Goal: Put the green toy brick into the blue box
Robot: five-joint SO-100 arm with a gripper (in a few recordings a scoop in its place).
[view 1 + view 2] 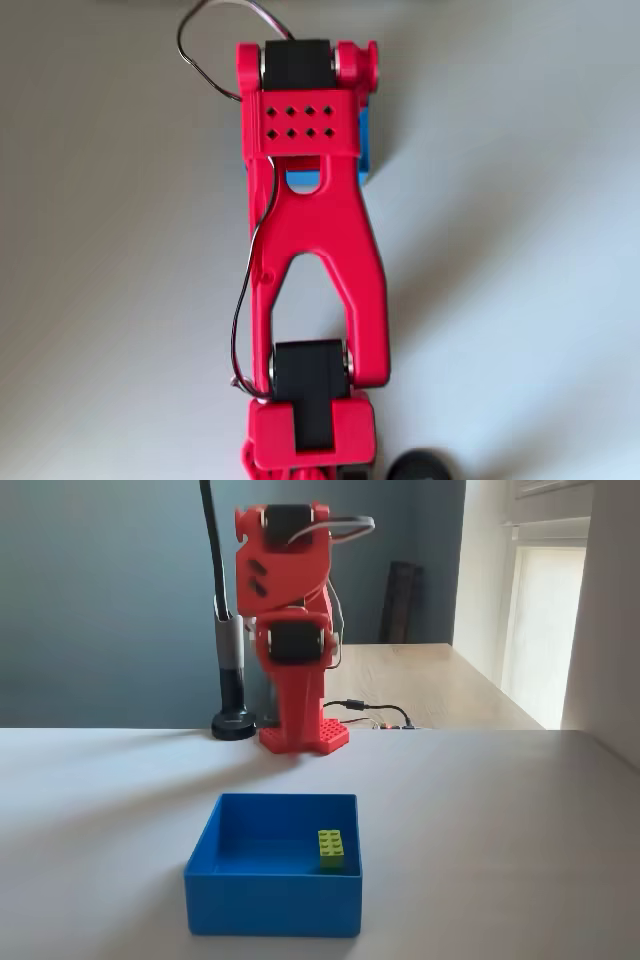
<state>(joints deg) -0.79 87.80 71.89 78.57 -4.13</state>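
In the fixed view, a pale grey-white surface [520, 820] fills the lower half of the frame, smooth and matte. Behind it, a dark blue-grey wall [100, 600] spans the upper left and centre. A light wooden tabletop [440, 685] stretches back at centre right, with a dark upright panel [400, 602] leaning against the wall beyond it. At the upper right, a bright window [548, 630] with a white frame lets in daylight. A black pole on a round base [233, 723] stands left of centre. From overhead, the surface [520, 300] appears light grey with soft shadows.
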